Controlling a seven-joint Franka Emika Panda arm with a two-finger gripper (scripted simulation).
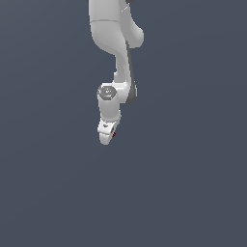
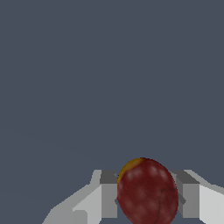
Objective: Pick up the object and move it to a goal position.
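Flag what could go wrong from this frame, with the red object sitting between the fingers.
1. The dark red object is rounded and smooth-looking, and the gripper appears to hold it only at its sides, so it might slip out during the move.
2. In the exterior view the object is a tiny speck beside the gripper, so a drop would be hard to notice there.

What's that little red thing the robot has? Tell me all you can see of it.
The red thing is a smooth, egg-shaped blob, dark red and faintly mottled, with a small yellow-orange patch at one end. In the wrist view it sits between the two grey pads of the tool, which appear to press on either side. In the exterior view only a tiny red speck shows at the tool's tip, far smaller than the arm.
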